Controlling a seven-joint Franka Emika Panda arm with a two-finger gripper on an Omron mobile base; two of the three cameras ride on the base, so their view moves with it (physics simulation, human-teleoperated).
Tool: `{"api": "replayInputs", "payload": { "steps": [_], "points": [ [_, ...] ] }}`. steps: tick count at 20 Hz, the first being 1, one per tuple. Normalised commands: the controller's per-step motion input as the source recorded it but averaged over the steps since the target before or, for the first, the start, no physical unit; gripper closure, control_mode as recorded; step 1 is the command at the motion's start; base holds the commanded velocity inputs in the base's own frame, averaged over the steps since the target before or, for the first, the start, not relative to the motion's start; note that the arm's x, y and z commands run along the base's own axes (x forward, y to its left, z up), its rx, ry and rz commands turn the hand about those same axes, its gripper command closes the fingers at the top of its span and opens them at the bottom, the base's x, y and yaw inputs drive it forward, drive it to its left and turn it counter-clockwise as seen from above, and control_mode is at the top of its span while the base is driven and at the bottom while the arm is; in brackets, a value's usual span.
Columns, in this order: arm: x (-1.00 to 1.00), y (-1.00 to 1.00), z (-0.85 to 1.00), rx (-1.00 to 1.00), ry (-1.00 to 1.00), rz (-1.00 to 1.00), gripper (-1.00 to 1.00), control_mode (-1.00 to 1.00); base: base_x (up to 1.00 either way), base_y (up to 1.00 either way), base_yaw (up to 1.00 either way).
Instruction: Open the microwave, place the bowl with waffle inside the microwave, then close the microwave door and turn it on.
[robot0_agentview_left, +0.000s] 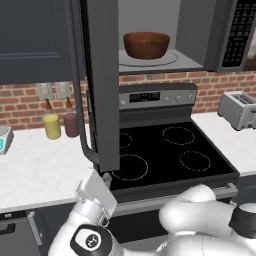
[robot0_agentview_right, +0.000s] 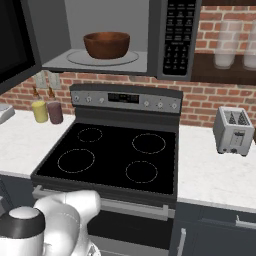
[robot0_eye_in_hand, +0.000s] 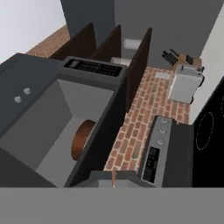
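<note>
Bowl (robot0_agentview_left: 146, 45) inside open microwave (robot0_agentview_right: 172, 37); nearly shut gripper (robot0_eye_in_hand: 113, 179) well below, apart.

the white jointed arm (robot0_agentview_left: 200, 220) is folded low, its rounded elbow segments bulging at the bottom of both base views. the wrist with its dark round joint cap (robot0_agentview_left: 90, 239) angles up and to the left, ending in the pale two-finger gripper (robot0_agentview_left: 97, 187). the fingers are nearly closed with a thin gap, holding nothing.

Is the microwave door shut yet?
No, the door stands swung open, with the bowl inside the microwave.
</note>
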Motion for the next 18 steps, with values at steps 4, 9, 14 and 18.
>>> {"api": "replayInputs", "payload": {
  "steps": [4, 9, 14, 18],
  "points": [
    [0.0, 0.67, 0.0, -0.26, -0.05, 0.0, 1.0, -1.0, 0.0, 0.0, 0.0],
    [0.0, 0.53, 0.13, -0.16, -0.16, 0.0, 1.0, -1.0, 0.0, 0.0, 0.0],
    [-0.02, 0.35, 0.35, -0.07, -0.22, 0.0, 1.0, -1.0, 0.0, 0.0, 0.0],
    [0.0, 0.2, 0.4, -0.04, -0.2, 0.0, 1.0, -1.0, 0.0, 0.0, 0.0]
  ]
}}
